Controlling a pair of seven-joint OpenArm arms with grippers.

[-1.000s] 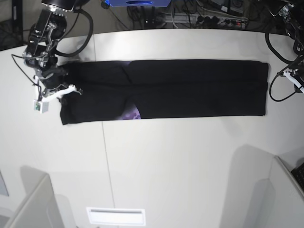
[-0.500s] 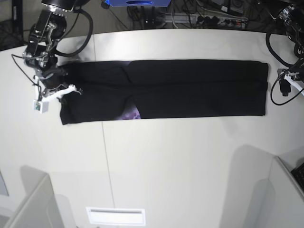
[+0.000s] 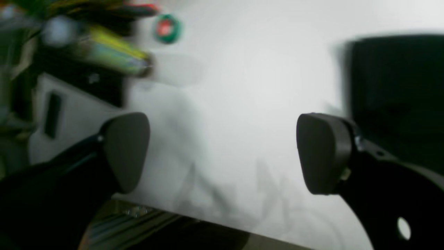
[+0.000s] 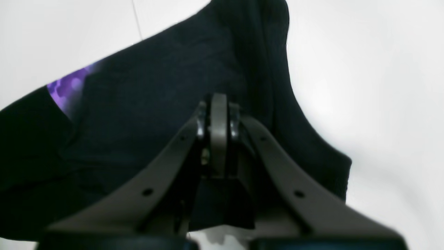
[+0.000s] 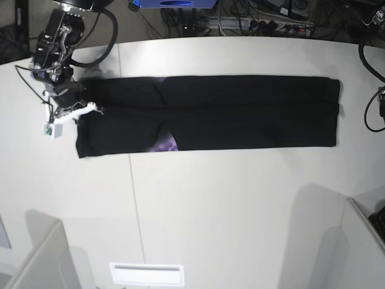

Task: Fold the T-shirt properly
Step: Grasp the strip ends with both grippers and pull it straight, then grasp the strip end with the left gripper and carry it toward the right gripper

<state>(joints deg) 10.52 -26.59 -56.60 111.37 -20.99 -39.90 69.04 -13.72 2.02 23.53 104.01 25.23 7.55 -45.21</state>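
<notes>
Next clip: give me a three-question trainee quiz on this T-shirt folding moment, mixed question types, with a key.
1. True or false: the left gripper is shut on the T-shirt.
2. What colour shows where the print peeks out of the folded cloth? A) green B) purple C) red
3. Fill in: the right gripper sits over the shirt with its fingers ____.

Key:
1. False: its fingers stand wide apart over the bare table, with the shirt's edge off to one side.
2. B: a purple patch shows at the lower fold edge.
3. Closed together; whether cloth is pinched between them cannot be told.
</notes>
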